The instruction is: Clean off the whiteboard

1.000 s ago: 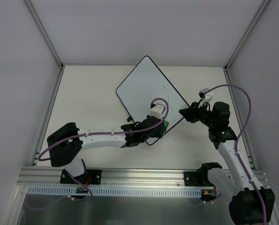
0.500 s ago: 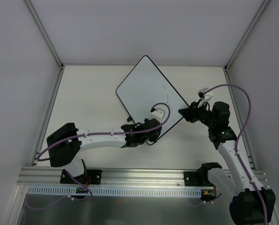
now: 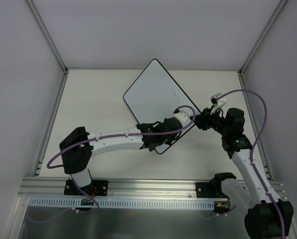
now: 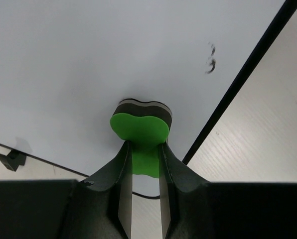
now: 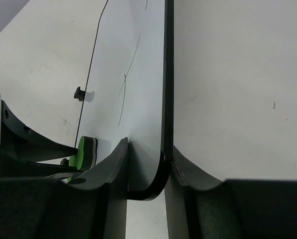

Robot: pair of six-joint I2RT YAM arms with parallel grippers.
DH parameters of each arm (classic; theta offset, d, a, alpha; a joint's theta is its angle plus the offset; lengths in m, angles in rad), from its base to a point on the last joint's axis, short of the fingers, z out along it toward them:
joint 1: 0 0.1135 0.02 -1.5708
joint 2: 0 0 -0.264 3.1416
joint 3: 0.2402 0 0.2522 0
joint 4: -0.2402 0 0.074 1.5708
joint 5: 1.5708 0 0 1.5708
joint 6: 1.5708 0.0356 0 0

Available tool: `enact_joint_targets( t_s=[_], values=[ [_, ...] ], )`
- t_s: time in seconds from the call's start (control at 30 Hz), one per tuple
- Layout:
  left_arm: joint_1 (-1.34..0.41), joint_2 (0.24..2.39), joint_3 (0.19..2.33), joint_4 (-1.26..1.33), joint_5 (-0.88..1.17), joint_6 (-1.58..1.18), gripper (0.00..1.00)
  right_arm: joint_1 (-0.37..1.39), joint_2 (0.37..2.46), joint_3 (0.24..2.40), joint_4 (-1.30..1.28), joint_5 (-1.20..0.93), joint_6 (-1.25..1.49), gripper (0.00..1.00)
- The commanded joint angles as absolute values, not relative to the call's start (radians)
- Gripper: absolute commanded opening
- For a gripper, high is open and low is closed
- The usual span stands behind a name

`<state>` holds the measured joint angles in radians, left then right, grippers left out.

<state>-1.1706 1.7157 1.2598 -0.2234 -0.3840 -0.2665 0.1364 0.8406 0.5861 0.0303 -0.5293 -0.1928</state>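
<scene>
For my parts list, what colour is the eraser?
The eraser is bright green, clearest in the left wrist view.

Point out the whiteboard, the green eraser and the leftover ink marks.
whiteboard (image 3: 156, 94): top external view, bare white face.
green eraser (image 4: 140, 131): left wrist view, green top layer.
ink marks (image 4: 211, 64): left wrist view, lower dark squiggle.

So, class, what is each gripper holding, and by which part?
The left gripper pinches the green eraser by its green back, dark face against the whiteboard. The right gripper clamps the whiteboard's framed edge at a rounded corner.
</scene>
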Motion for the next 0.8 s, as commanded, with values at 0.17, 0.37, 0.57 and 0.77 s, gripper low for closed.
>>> enact_joint_targets(
  t_s=[0.17,0.37,0.57,0.77],
  values=[
    [-1.157,1.785,1.393,-0.060,-0.229,-0.149,0.00,0.186,0.848,0.572,-0.084,-0.577,-0.394,0.00],
    [-1.157,1.815,1.431,-0.063,-0.198,-0.127,0.00,0.187,0.850,0.572,-0.087,-0.575,-0.394,0.00],
    [-1.157,1.824,1.442,-0.064,-0.187,-0.084,0.00,0.187,0.854,0.574,-0.086,-0.574,-0.397,0.00],
    [-1.149,1.838,1.477,-0.074,-0.187,-0.034,0.00,0.186,0.854,0.574,-0.086,-0.574,-0.396,0.00]
  ],
)
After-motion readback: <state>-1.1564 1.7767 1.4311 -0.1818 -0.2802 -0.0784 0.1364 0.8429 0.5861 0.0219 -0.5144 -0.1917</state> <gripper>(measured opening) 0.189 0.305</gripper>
